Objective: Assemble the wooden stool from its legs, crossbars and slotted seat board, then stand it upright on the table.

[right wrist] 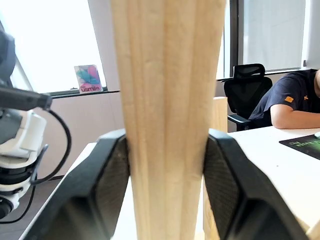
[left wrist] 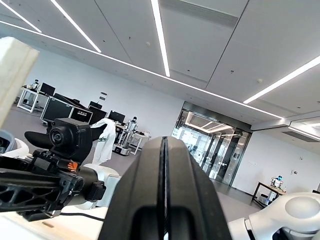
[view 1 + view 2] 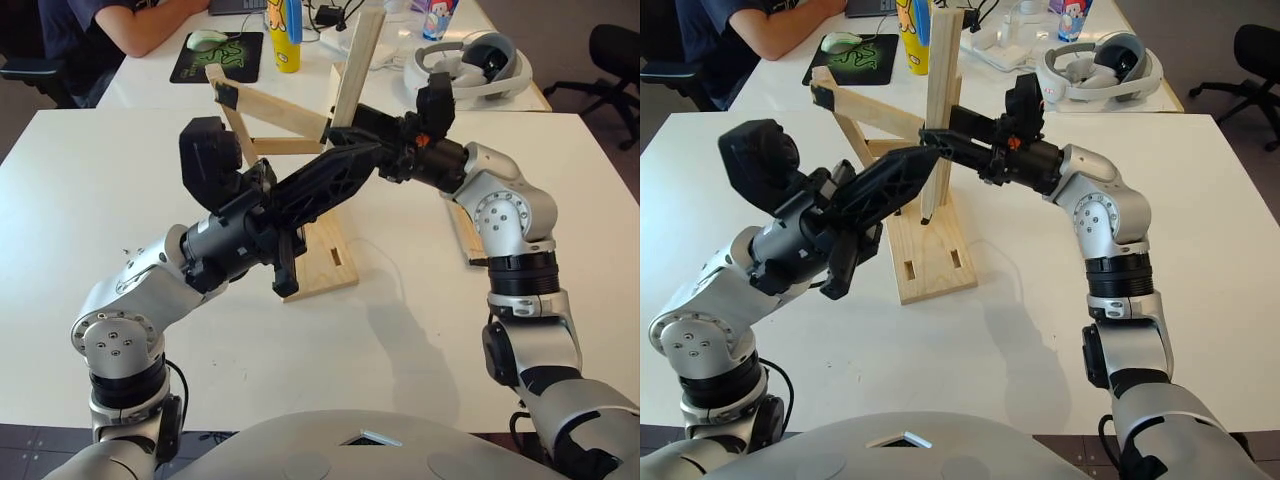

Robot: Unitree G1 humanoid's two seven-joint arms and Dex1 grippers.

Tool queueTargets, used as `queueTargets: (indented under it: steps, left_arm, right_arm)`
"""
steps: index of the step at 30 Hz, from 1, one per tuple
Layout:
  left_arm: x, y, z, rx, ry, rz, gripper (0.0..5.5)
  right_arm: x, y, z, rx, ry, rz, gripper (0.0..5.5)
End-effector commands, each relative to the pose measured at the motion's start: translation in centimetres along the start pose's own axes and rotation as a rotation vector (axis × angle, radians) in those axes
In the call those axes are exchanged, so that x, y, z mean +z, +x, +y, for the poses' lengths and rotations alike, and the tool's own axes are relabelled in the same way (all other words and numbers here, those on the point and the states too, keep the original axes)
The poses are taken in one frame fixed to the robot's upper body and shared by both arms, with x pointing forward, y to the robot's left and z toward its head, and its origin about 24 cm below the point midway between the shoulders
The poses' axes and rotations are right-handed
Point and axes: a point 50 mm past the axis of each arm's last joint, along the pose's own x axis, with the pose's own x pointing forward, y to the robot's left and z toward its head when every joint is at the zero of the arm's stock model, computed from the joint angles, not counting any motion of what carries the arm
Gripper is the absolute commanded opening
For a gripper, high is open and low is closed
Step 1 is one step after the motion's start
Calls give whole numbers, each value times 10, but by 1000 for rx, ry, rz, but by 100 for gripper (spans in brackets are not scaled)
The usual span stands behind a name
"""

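Two fingers of our right gripper point(image 1: 167, 170) clamp an upright wooden leg point(image 3: 943, 60) at upper centre, over the slotted seat board point(image 3: 935, 265) lying flat on the table point(image 3: 1200, 230). Our left gripper point(image 3: 925, 158), just beside the leg, is pressed closed, empty.

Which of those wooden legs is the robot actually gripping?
The upright leg, clamped in the right end effector; the others slant, joined in a frame behind.
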Motion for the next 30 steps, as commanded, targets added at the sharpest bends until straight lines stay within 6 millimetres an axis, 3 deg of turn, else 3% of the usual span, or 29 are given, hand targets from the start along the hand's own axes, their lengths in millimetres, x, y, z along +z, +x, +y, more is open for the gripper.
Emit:
queueTargets:
  steps: [1, 7, 11, 21, 30]
  left_arm:
    - [-8, -9, 12, 57, -4, 99, 0]
    - [-11, -26, 21, 80, -34, 172, 0]
    - [-13, -29, 21, 55, -52, 226, 0]
    - [-22, -44, 28, 80, -96, 362, 0]
    - [-21, -43, 24, 53, -76, 414, 0]
  right_arm:
    - [-20, -13, 0, 64, -62, 91, 205]
    - [-38, -29, -8, 84, -123, 173, 205]
    - [-48, -35, -3, 85, -109, 160, 205]
    - [-49, -39, 11, 126, -95, 172, 205]
    - [-71, -70, 11, 85, -71, 289, 205]
